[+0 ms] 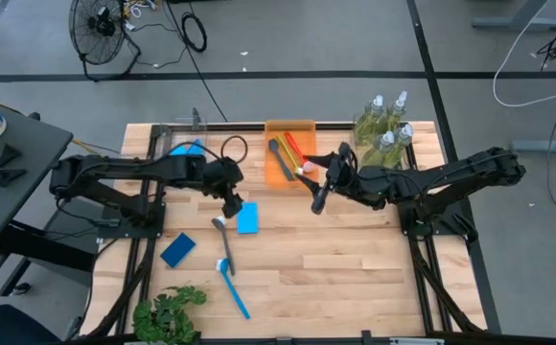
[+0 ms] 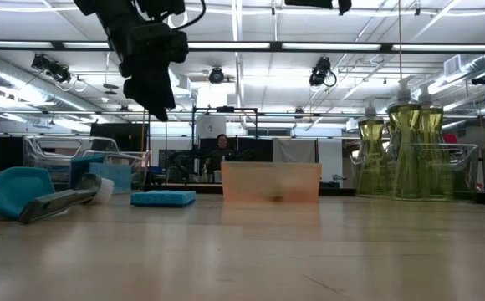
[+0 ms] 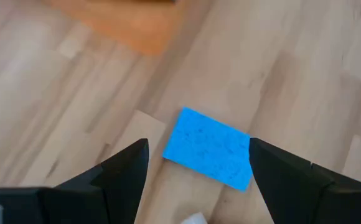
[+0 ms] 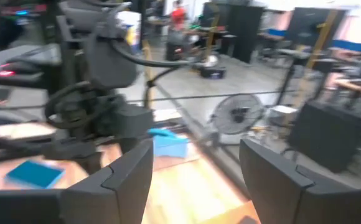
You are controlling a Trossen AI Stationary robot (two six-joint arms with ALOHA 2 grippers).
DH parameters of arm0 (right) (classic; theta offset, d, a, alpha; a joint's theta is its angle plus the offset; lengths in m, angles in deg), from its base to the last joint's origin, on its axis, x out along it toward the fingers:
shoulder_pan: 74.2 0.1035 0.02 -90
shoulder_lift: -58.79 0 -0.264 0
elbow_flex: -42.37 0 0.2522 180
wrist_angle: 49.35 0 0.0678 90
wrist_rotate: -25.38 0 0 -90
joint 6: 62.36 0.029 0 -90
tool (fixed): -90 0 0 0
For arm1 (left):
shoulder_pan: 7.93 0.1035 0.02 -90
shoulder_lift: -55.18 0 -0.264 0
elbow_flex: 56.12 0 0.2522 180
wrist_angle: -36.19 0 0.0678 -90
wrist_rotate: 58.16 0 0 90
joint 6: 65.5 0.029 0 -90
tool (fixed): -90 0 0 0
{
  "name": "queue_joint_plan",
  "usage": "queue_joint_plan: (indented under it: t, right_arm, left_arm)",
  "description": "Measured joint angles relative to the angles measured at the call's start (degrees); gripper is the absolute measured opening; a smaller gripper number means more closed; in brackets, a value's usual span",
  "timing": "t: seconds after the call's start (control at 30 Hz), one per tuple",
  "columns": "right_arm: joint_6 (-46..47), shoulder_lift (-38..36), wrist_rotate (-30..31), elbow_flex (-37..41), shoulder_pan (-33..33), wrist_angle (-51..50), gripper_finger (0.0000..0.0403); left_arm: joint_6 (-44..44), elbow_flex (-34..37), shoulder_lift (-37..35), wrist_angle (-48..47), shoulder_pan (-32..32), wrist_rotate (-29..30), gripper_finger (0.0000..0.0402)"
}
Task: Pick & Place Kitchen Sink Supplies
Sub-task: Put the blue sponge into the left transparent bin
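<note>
Wooden table (image 1: 355, 268), large, slatted, carrying everything listed below; risk here is mostly crowding toward the far edge. Left arm, reaching in from the left: left gripper (image 1: 232, 205) hangs above the table with jaws spread wide and nothing between them, the light-blue sponge (image 3: 209, 149) lying flat directly under it and just right of the nearest brush head. Likely fault, in my judgement: a descent slightly off centre would pin one corner of the sponge or nudge it against the blue-handled brush (image 1: 230, 276), which lies close by on the near side. Right arm, reaching in from the right: right gripper (image 1: 320, 196) hovers near the orange tray (image 1: 276, 171), jaws well apart and empty; its wrist view looks out across the room, not down. Possible fault: the two grippers are near each other mid-table, so a swing by either could bring them together. Orange tray, far centre, already holding a black spatula (image 1: 281, 159) and a red brush (image 1: 294, 150); a careless drop could knock these out. Clear pump bottles (image 1: 385, 125), far right, tall and clustered, liable to topple if the right arm's elbow sweeps back. Dark-blue sponge (image 1: 178, 249), near left, well apart from both grippers.
</note>
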Motion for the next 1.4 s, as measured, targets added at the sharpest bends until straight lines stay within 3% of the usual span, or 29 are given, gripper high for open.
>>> queue_joint_plan:
  t: [0.23,0.53,0.77,1.0,1.4]
  right_arm:
    - [0.47,0.00,-4.43,-0.01,0.01,-4.20,0.0240]
    - [0.47,0.00,-4.69,0.00,0.00,-6.14,0.0240]
    - [0.47,0.00,-10.59,0.00,0.02,-7.76,0.0240]
    - [0.45,0.00,-10.79,0.00,0.00,-7.87,0.0240]
    - [3.07,0.00,-10.81,0.00,0.02,-8.37,0.0240]
  left_arm:
    - [-0.47,0.00,4.68,0.82,-2.37,-0.10,0.0277]
    - [-1.40,0.02,11.12,3.91,-4.28,-0.19,0.0277]
    - [0.10,0.04,15.79,3.75,-5.55,0.44,0.0277]
    - [2.50,0.04,17.70,4.33,-5.46,1.49,0.0277]
    - [13.65,0.04,17.37,4.33,1.04,-3.10,0.0277]
